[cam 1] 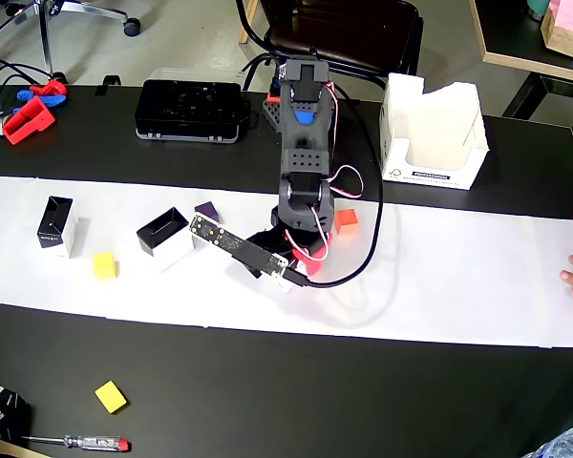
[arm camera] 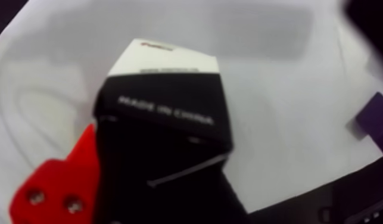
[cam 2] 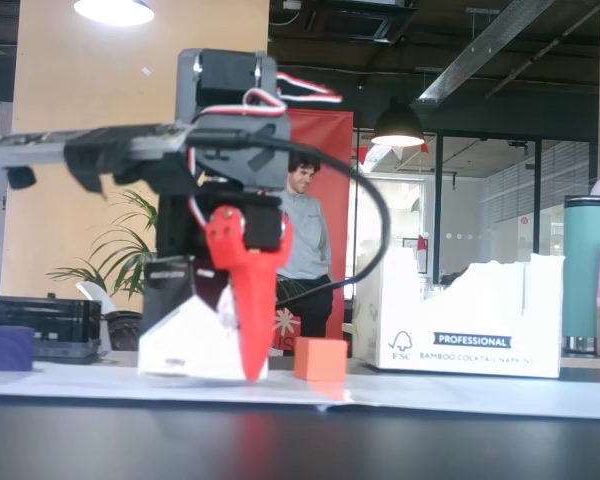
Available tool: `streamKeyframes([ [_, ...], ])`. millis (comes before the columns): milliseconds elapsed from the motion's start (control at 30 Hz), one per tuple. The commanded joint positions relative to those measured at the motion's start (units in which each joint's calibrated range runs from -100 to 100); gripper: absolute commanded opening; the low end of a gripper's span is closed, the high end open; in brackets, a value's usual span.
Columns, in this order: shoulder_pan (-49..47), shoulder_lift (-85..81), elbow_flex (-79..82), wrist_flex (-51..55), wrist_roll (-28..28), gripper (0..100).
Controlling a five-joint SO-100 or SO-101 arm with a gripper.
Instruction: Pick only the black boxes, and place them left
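Gripper [arm camera: 110,179] clamped on black box [arm camera: 164,113] mid white strip [cam 1: 439,277]; two black boxes [cam 1: 56,225] leftward, yellow and purple cubes between

Three black boxes: one at the far left of the white paper in the overhead view [cam 1: 56,225], one near the middle [cam 1: 164,238], and one under the arm, seen in the wrist view [arm camera: 164,119]. Two yellow cubes [cam 1: 104,265] [cam 1: 111,396], one purple cube [cam 1: 207,210], one orange cube [cam 1: 347,220].
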Motion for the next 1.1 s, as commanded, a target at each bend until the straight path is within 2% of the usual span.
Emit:
streamKeyframes([
  [0,-2.6,-16.5,-4.9,1.4,2.4,4],
  [233,-9.3,-30.8,-4.3,3.0,6.2,4],
  [500,-20.3,-41.4,-3.8,3.2,5.5,4],
  [867,-40.9,-55.4,14.2,3.2,-2.1,4],
  [1067,-55.8,-62.5,25.8,3.2,-7.9,4],
])
